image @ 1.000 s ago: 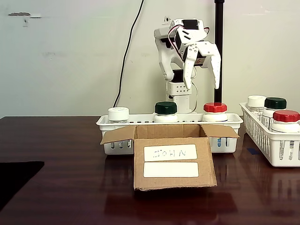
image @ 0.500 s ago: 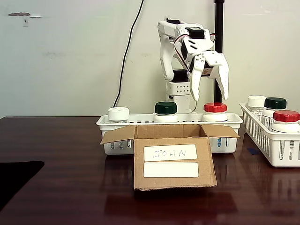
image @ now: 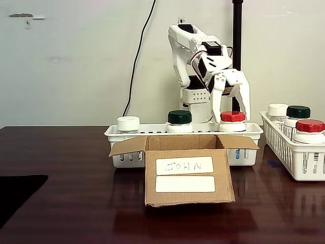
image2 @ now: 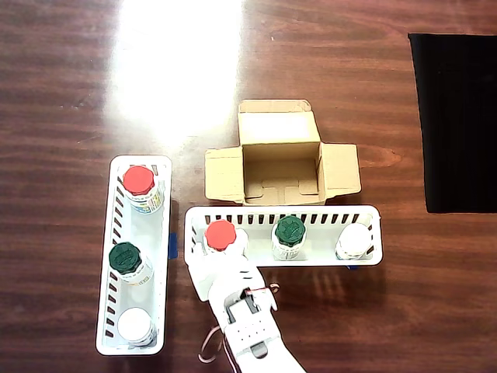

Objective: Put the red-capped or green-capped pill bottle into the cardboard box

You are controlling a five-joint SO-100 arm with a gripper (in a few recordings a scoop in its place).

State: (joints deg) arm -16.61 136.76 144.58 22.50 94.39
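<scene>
Red-capped pill bottle [image: 233, 122], white body, upright in tray [image: 117, 133], fingers [image: 217, 101] spread wide above

Brightness: both views evenly and brightly lit, colours clear.
Glare: in the overhead view a broad white patch washes out the wood grain of the surface [image2: 180, 62] near the top edge.
Reflections: in the fixed view the glossy surface [image: 76, 203] mirrors the cardboard box [image: 185, 175] and the white baskets [image: 299, 157].
Shadows: soft and faint under the box.
Sharpness: mild softness throughout; the label on the box is legible.
</scene>
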